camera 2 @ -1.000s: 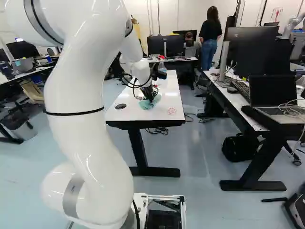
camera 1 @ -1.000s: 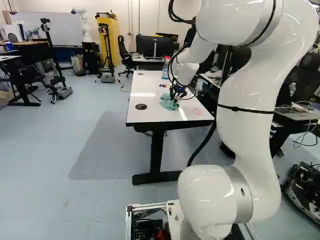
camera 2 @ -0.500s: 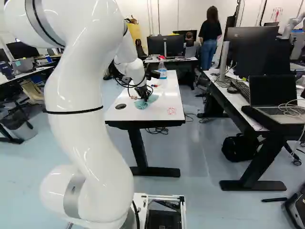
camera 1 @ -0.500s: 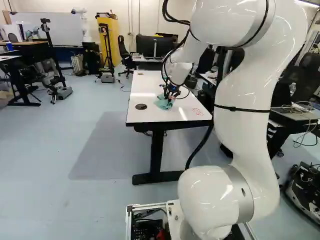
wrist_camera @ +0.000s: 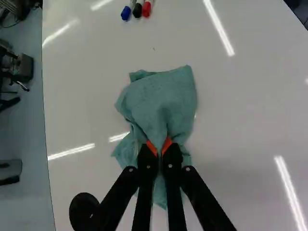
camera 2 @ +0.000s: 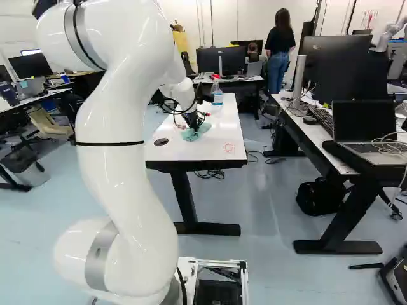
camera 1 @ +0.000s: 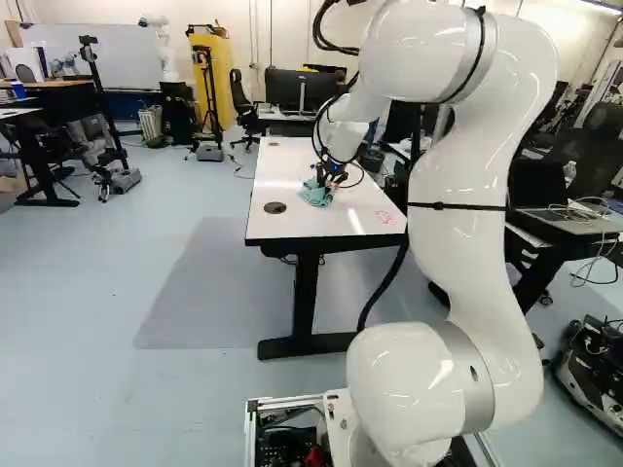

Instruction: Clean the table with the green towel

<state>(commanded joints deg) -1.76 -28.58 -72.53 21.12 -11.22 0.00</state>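
On the white table in the left base view, my gripper is low over the tabletop with the green towel at its tips. From the right base view, the towel lies bunched under the gripper. In the wrist view the gripper is shut on a fold of the towel, its orange pads pinching the cloth. The rest of the towel spreads on the table ahead of and under the fingers. Red scribble marks show near the table's near edge.
Three markers lie on the table ahead of the towel. A spray bottle stands farther back. A round black grommet sits near one edge. Another desk with a laptop stands to the right; another robot is far behind.
The arm has swung and shifted a little away along the table, taking the towel with it, away from the red marks. The base has not moved.
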